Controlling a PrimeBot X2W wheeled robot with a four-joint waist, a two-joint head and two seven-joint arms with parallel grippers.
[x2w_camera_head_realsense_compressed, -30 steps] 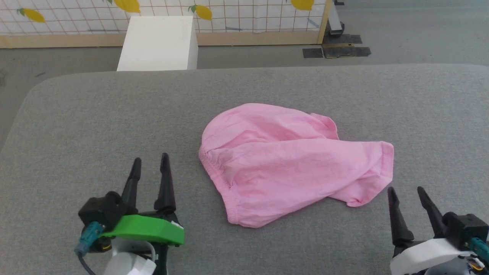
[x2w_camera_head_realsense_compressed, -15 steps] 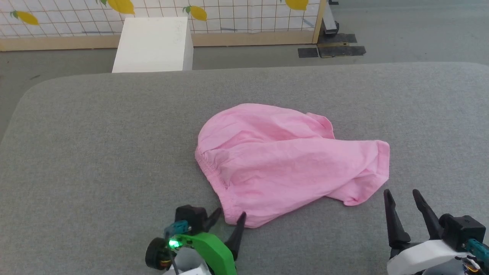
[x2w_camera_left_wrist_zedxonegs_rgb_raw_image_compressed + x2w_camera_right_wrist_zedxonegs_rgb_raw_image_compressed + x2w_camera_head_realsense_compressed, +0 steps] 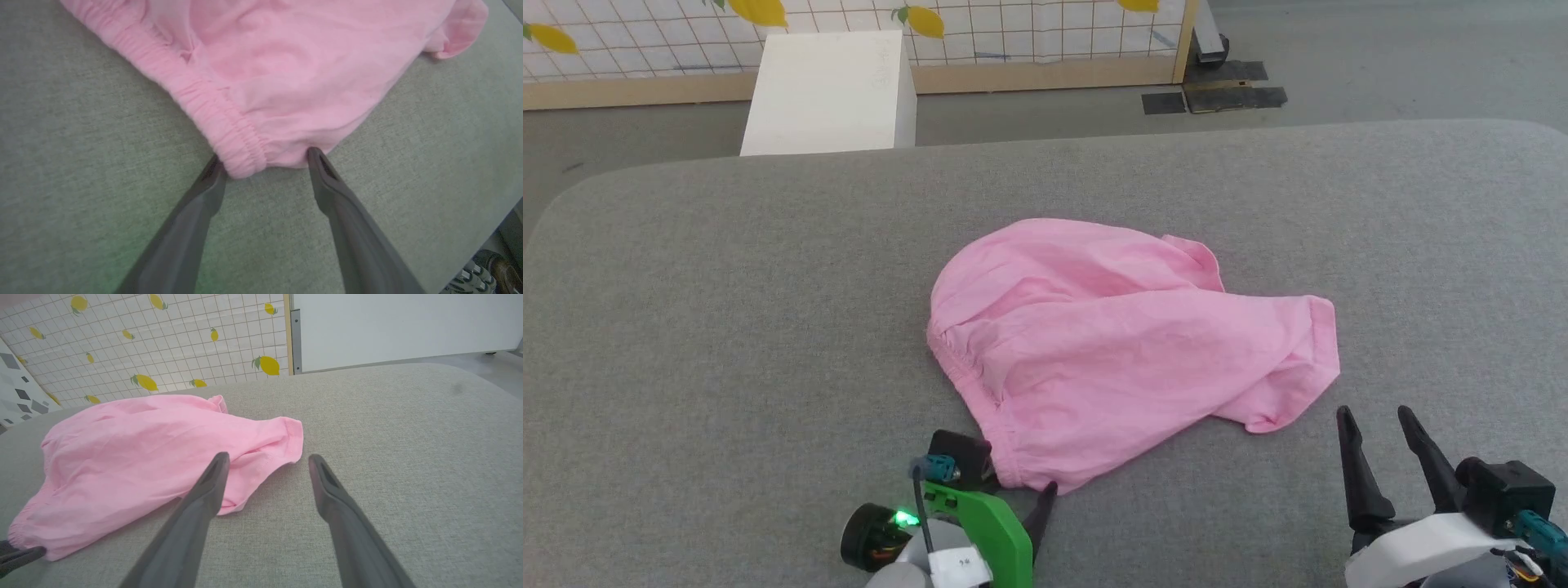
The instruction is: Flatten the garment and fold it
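While left tool (image 3: 263, 155) brackets garment (image 3: 286, 61) corner, jaws apart

Left pincer (image 3: 263, 156) green-shelled with teal plug (image 3: 938, 468), right pincer (image 3: 1373, 412) white-shelled, long dark tapered fingers (image 3: 1357, 478)

Splayed right pincer (image 3: 267, 456) near garment (image 3: 143, 445)
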